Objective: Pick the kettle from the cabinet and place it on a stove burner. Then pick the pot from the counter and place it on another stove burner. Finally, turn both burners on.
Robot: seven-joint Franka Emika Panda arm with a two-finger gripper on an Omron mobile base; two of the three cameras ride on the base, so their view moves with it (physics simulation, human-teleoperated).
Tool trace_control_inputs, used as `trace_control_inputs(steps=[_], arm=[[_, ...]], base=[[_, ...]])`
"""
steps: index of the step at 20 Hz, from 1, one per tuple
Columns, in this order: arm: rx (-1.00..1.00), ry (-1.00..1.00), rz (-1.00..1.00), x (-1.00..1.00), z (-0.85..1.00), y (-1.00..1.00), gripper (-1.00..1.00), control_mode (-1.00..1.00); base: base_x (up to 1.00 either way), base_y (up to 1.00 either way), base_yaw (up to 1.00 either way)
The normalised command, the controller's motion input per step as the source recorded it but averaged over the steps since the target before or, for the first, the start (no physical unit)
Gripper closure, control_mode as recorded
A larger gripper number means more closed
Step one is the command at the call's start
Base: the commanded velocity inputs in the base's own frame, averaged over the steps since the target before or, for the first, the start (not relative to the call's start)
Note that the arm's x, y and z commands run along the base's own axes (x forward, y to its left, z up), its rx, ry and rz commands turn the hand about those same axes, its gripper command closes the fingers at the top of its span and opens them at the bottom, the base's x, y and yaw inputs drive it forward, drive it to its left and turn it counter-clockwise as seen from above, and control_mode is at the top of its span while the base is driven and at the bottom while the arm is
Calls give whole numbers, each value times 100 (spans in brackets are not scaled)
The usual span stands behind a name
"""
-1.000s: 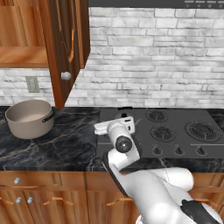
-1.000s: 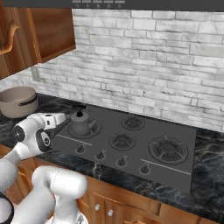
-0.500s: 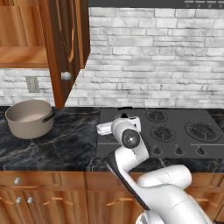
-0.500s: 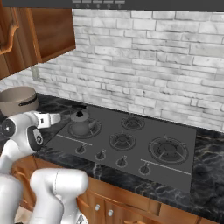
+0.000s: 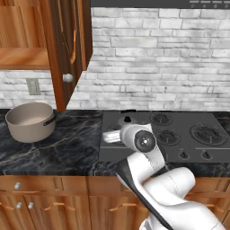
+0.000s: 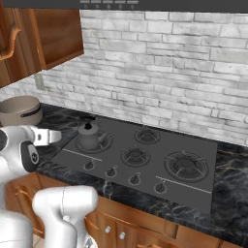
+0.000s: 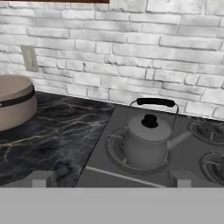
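Note:
The dark grey kettle (image 7: pixel 146 140) stands upright on the left stove burner (image 7: pixel 114 154), also visible as the kettle (image 6: pixel 89 136) in the right base view. My gripper (image 7: pixel 111 179) is open, its fingertips (image 7: pixel 41 178) wide apart with nothing between them, and it hangs short of the kettle over the cooktop's front left edge. The beige pot (image 5: pixel 29 120) sits on the black marble counter (image 5: pixel 76 148) to the left, under the open cabinet door (image 5: pixel 67 49). In the left base view my arm hides most of the kettle.
Other burners (image 6: pixel 135 155) (image 6: pixel 186 164) lie to the right of the kettle, with small knobs (image 6: pixel 112 172) along the cooktop's front. A white brick wall with an outlet (image 7: pixel 29 57) backs the counter. The cabinet shelf (image 5: pixel 22 58) is above the pot.
My hand has drawn back from the kettle toward the left front of the cooktop, and the arm has folded closer to the base. Kettle and pot have not moved.

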Motion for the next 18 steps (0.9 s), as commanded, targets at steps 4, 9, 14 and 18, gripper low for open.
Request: trace_control_inputs(steps=[4,9,14,18], arm=[[4,17,0,-46,22,0,-100,-100],[4,18,0,-42,21,0,-100,-100],[3,16,0,-45,9,0,-100,-100],[3,11,0,-55,0,-1,-100,-100]], base=[[0,0,0],[0,0,0],[0,0,0],[0,0,0]])
